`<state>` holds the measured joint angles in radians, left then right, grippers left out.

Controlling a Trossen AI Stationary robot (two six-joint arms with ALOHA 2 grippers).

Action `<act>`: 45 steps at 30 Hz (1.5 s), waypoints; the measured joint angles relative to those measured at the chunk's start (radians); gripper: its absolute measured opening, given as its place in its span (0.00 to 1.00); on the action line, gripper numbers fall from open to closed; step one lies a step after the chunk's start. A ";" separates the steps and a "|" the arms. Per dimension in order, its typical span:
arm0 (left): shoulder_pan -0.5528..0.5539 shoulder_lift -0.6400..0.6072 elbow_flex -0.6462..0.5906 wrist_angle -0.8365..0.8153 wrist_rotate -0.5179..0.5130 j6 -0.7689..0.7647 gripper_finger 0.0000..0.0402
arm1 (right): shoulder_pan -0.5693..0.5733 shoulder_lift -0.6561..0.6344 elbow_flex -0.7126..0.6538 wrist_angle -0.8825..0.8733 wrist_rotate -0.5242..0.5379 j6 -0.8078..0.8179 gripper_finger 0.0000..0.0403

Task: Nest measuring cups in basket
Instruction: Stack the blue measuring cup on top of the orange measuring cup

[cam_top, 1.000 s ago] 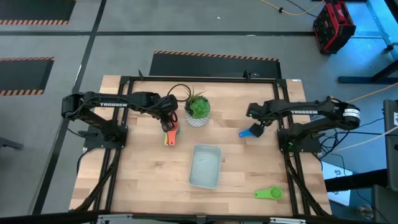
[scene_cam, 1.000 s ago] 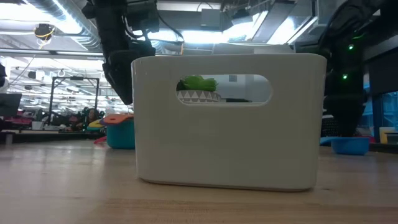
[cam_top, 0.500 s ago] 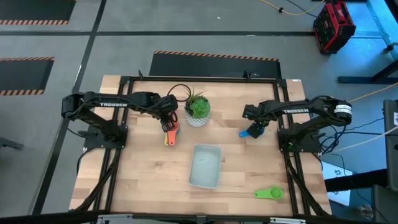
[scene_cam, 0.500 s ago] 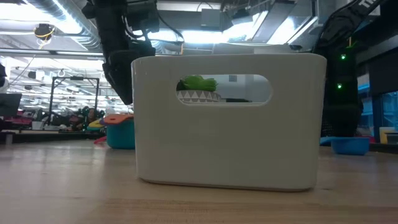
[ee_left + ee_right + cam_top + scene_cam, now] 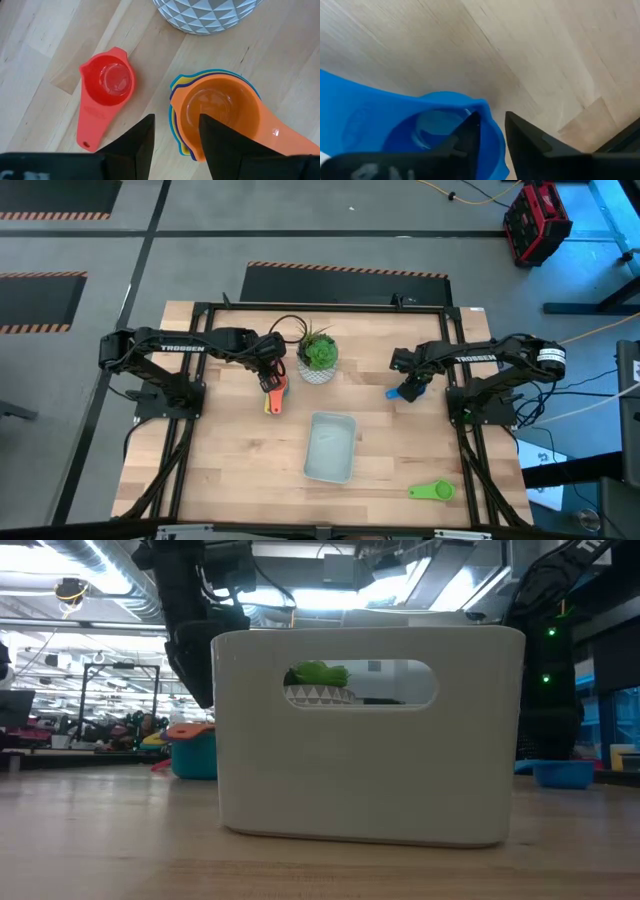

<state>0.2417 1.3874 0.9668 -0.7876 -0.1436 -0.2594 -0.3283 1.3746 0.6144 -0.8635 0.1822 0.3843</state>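
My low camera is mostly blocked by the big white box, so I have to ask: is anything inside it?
Observer: No. From above, the pale grey-blue plastic basket looks empty.
Operator: Are there cups I can't see?
Observer: Yes, a green plastic measuring cup lies alone on the right arm's side of the table.
Operator: Any more?
Observer: A small red plastic cup lies beside the orange-topped stack of cups, not touching it.

Empty grey-blue basket (image 5: 330, 448) mid-table; cups scattered: blue (image 5: 405, 392), green (image 5: 432, 491), orange stack (image 5: 272, 387).
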 joint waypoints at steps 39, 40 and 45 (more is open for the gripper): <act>-0.097 -0.009 0.119 0.034 0.008 0.033 0.37 | 0.008 0.000 0.452 -0.253 0.001 -0.110 0.09; -0.106 -0.009 0.127 0.035 0.008 0.033 0.37 | 0.013 0.000 0.476 -0.255 0.001 -0.125 0.09; -0.159 -0.009 0.140 0.087 0.012 0.027 0.37 | 0.055 0.000 0.584 -0.254 0.001 -0.176 0.09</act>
<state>0.0826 1.3788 1.1069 -0.7008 -0.1318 -0.2323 -0.2730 1.3743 1.1984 -1.1176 0.1829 0.2086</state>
